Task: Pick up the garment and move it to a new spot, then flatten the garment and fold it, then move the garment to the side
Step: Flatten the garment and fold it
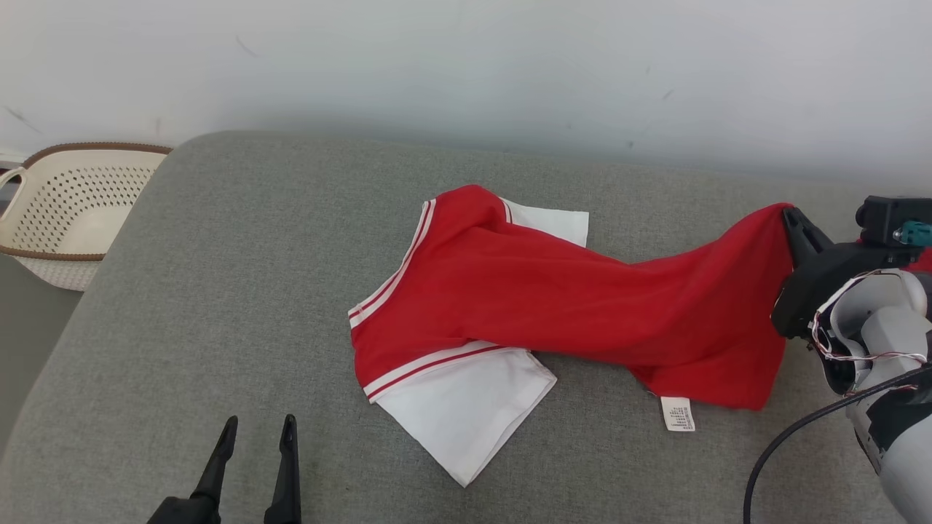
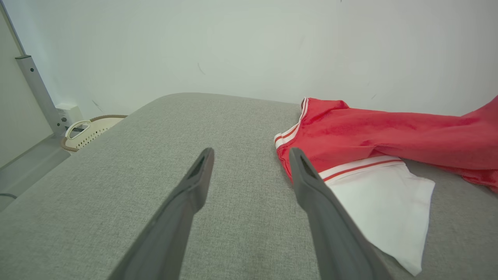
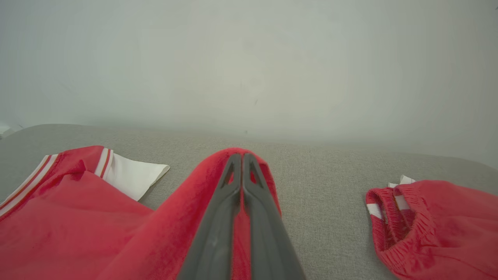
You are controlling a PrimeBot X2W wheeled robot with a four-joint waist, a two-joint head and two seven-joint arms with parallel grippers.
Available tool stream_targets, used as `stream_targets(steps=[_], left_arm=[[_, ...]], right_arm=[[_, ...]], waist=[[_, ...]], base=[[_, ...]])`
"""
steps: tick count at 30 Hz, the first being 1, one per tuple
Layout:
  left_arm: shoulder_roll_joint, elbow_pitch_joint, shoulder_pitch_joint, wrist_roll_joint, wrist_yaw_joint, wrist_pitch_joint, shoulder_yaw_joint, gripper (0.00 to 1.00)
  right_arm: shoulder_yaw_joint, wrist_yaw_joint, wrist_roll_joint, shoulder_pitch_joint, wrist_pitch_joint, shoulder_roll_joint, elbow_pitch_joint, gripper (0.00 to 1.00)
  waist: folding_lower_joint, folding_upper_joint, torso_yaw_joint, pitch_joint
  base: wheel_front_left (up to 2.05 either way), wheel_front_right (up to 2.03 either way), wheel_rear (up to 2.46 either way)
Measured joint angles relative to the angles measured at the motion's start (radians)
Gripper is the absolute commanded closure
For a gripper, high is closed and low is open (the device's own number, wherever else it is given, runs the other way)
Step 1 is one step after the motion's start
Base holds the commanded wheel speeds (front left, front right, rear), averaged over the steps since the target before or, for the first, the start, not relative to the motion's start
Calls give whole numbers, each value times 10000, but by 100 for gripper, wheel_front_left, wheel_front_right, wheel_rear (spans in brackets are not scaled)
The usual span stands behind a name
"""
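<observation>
The garment [image 1: 553,291] is a red shirt with white sleeves and red-and-white striped trim, lying across the grey padded table [image 1: 218,291]. Its far right end is lifted off the surface, pinched by my right gripper [image 1: 790,215], which is shut on the red cloth [image 3: 233,171]. A white sleeve [image 1: 466,407] lies flat at the front; a care label [image 1: 678,413] hangs from the hem. My left gripper [image 1: 258,431] stands open at the lower left, empty, its fingers [image 2: 198,175] short of the sleeve's striped edge [image 2: 295,132].
A cream perforated laundry basket [image 1: 69,207] sits off the table's far left corner, against the pale wall. A second bunched red piece with white trim [image 3: 424,217] lies on the table to the right of my right gripper. Bare grey surface spreads left of the shirt.
</observation>
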Motion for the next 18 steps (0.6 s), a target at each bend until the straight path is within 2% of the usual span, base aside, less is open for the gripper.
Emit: stream_targets(steps=[3, 4, 5, 6, 13, 18], left_arm=[[-19, 12, -14, 2, -4, 0, 2, 0], [-27, 19, -27, 2, -4, 0, 2, 0], [-38, 25, -47, 4, -12, 0, -4, 0], [-52, 29, -63, 8, -13, 0, -10, 0], [-77, 178, -76, 15, -88, 0, 33, 0], [-90, 198, 8, 33, -94, 0, 73, 0]], right_arm=[[259, 0, -4, -197, -230, 75, 606, 100], [291, 0, -4, -254, -410, 113, 752, 86], [332, 0, -4, -315, -564, 153, 905, 49], [382, 0, -4, -383, -698, 188, 1076, 0], [865, 0, -136, -479, -1012, 203, 2236, 0], [817, 0, 186, -310, -1379, 249, 2052, 0]], waist=[[0, 0, 1, 65], [0, 0, -6, 89], [0, 0, -17, 108], [0, 0, -31, 125], [0, 0, -199, 45], [-1, 0, -389, -175]], base=[[0, 0, 0], [0, 0, 0], [0, 0, 0], [0, 0, 0], [0, 0, 0], [0, 0, 0]])
